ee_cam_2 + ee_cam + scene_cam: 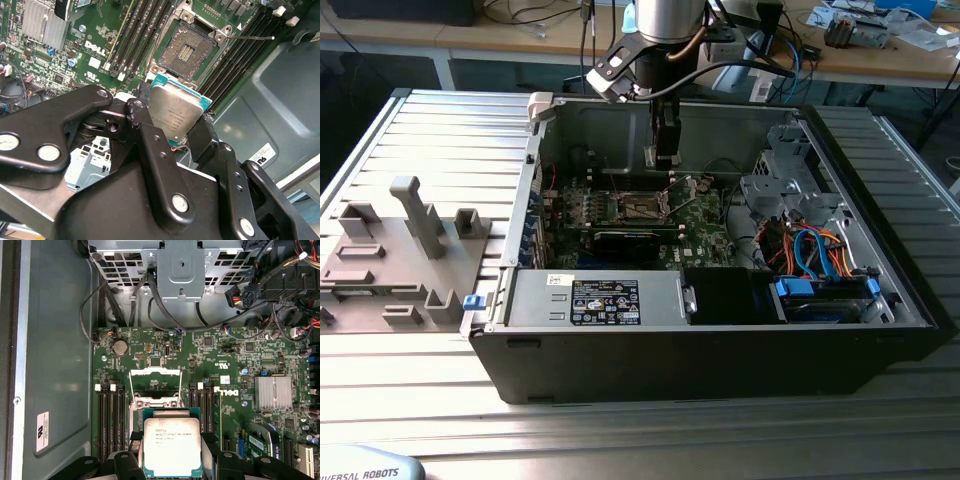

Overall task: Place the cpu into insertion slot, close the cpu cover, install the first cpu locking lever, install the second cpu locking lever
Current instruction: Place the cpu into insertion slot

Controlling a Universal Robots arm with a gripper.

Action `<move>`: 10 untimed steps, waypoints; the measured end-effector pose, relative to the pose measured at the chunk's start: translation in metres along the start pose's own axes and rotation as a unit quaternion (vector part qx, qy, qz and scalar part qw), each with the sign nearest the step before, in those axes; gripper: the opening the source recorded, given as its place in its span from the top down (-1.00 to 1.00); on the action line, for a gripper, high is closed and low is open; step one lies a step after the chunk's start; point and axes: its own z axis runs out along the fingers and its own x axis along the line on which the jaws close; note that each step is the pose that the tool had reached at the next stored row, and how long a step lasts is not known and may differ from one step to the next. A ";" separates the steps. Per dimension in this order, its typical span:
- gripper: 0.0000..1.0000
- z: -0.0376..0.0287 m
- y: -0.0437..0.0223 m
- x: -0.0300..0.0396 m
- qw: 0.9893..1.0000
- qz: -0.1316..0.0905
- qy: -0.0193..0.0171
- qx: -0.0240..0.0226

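Over the green board (pixel 235 365), the gripper (pixel 665 157) pinches the cpu (pixel 172 447), apparently above its socket (pixel 189 50).

Silver-topped cpu (pixel 172 447) held aloft, cpu cover (pixel 155 371) open.

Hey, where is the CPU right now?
In both wrist views the cpu is clamped in the gripper, held in the air above the green motherboard, close to the empty socket.

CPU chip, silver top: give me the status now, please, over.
Black gripper shut on the small square silver-topped cpu. Cpu above green board, not yet in open insertion slot. Nothing between them.
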 end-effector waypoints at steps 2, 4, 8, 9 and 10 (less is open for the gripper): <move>-0.08 0.0001 0.0000 0.0000 1.000 0.001 0.000 0.000; -0.08 0.0002 0.0000 0.0000 1.000 0.001 0.000 0.000; -0.08 0.0003 0.0000 0.0000 1.000 0.002 0.000 0.000; -0.08 0.0004 0.0000 0.0000 1.000 0.003 0.000 0.000; -0.08 0.0004 0.0000 0.0000 1.000 0.003 0.000 0.000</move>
